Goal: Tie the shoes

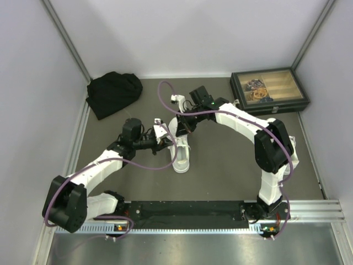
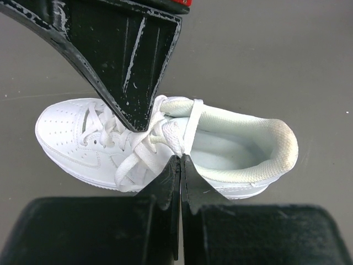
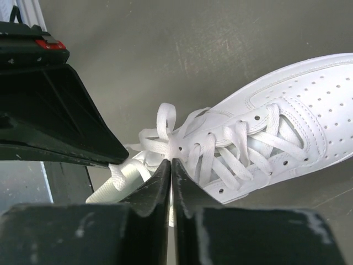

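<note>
One white sneaker (image 1: 181, 158) stands mid-table with its heel opening toward the arms. In the left wrist view the sneaker (image 2: 237, 146) has its toe at the left. My left gripper (image 2: 180, 160) is shut on a white lace (image 2: 190, 124) at the top of the tongue. In the right wrist view the sneaker (image 3: 287, 132) runs up to the right. My right gripper (image 3: 171, 163) is shut on a lace (image 3: 165, 130) where several loops gather. In the top view both grippers, left (image 1: 169, 141) and right (image 1: 182, 132), meet over the laced part and partly hide the toe.
A black cloth bundle (image 1: 113, 93) lies at the back left. A dark box with a wooden tray (image 1: 269, 91) stands at the back right. Grey walls close in the table on three sides. Purple cables loop off both arms.
</note>
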Robot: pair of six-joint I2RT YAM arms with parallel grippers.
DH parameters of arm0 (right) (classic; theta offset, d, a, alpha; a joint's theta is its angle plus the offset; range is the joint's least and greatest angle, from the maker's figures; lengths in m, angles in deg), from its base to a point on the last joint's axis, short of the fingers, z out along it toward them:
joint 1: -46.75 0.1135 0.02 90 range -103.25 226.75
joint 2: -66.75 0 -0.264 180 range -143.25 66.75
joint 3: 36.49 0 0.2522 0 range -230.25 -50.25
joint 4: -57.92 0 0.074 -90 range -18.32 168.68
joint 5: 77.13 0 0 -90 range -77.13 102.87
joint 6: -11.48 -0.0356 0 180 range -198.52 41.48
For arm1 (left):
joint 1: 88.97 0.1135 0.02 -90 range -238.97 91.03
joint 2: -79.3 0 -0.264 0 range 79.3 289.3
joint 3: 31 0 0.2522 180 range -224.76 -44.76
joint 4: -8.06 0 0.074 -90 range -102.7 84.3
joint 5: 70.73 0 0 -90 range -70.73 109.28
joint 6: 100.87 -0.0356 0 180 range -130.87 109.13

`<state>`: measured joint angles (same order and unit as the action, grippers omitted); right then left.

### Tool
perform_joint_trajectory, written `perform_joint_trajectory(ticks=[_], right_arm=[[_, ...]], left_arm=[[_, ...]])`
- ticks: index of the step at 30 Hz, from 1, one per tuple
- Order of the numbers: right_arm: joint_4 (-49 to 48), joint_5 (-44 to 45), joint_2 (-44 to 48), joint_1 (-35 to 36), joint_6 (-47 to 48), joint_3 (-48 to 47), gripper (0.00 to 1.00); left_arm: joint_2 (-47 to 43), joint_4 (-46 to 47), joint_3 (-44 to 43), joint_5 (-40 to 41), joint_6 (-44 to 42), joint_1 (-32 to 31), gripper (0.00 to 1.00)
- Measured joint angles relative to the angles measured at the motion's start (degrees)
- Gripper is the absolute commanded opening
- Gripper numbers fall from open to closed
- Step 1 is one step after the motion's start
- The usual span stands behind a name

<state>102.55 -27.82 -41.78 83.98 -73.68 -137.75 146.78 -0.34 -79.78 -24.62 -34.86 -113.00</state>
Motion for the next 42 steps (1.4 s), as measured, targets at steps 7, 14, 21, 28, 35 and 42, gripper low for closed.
perform_joint_trajectory(ticks=[7, 14, 21, 28, 35, 42], right_arm=[[0.02, -0.11, 0.02, -0.28, -0.2, 0.0, 0.08], [0.61, -0.83, 0.0, -0.63, 0.11, -1.14, 0.26], [1.64, -0.55, -0.31, -0.33, 1.64, -1.66, 0.27], [3.28, 0.57, -1.62, 0.0, 3.87, -2.36, 0.26], [4.04, 0.74, -1.79, 0.33, 5.18, -3.72, 0.29], [5.09, 0.52, -1.79, 0.52, 6.21, -4.83, 0.33]], left_arm=[[0.46, -1.22, 0.0, 0.02, -0.39, 0.39, 0.0], [0.57, -1.99, 0.0, -0.13, -0.59, 0.72, 0.0], [1.22, -2.01, -0.11, -0.85, -0.61, 0.76, 0.0], [1.84, -1.95, -0.55, -1.31, -0.63, 0.76, 0.0], [3.13, -1.95, -0.9, -1.31, -0.74, 0.76, 0.0], [3.72, -1.95, -1.53, -1.31, -1.01, 0.76, 0.0]])
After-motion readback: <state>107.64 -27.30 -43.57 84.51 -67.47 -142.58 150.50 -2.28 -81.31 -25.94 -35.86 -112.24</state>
